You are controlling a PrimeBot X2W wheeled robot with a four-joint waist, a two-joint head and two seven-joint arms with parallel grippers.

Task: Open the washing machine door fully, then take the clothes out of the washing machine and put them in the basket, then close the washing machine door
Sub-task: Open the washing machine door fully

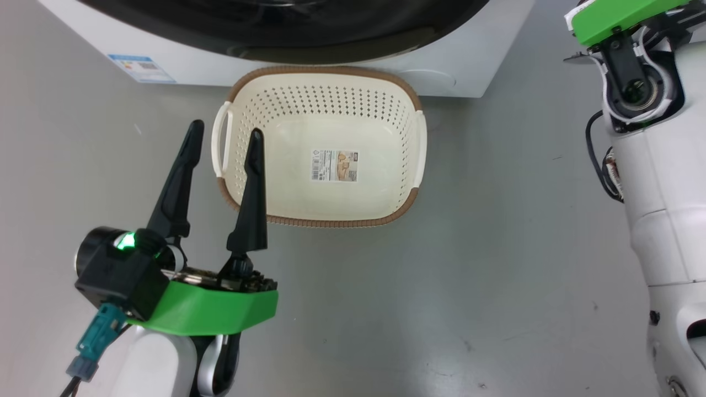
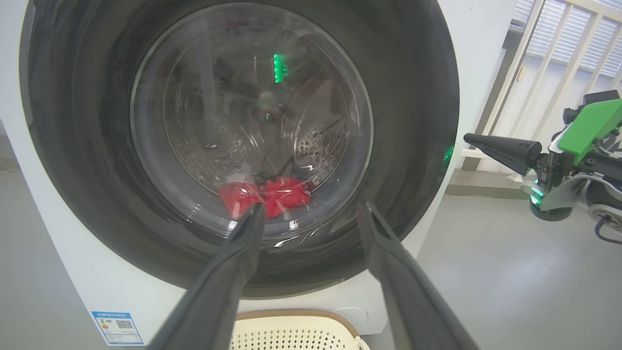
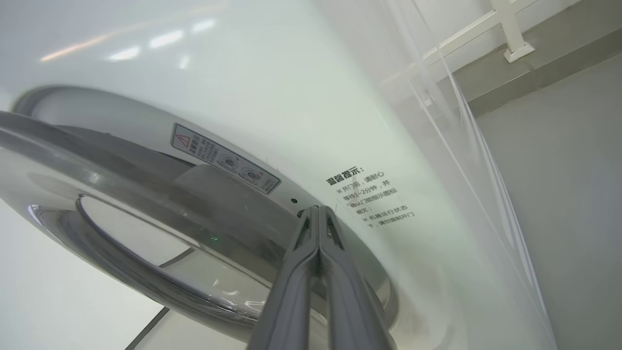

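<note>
- Grey floor (image 1: 441,275) held the basket (image 1: 325,70) before the washer (image 2: 58,272).
- Clothes (image 2: 279,192) lay behind the door (image 2: 413,121) glass.
- Left hand (image 1: 226,129) was spread apart.
- Right hand (image 3: 318,210) was pressed together beside the door's rim.

Basket (image 1: 325,70) before washing machine (image 1: 469,55); clothes (image 2: 272,194) inside, behind door (image 2: 413,121)

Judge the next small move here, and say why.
Probably ease the shut right gripper behind the edge of the washing machine door and swing it outward: the clothes lie behind its glass, the basket is empty, and the open left gripper hovers near the basket's rim.
</note>
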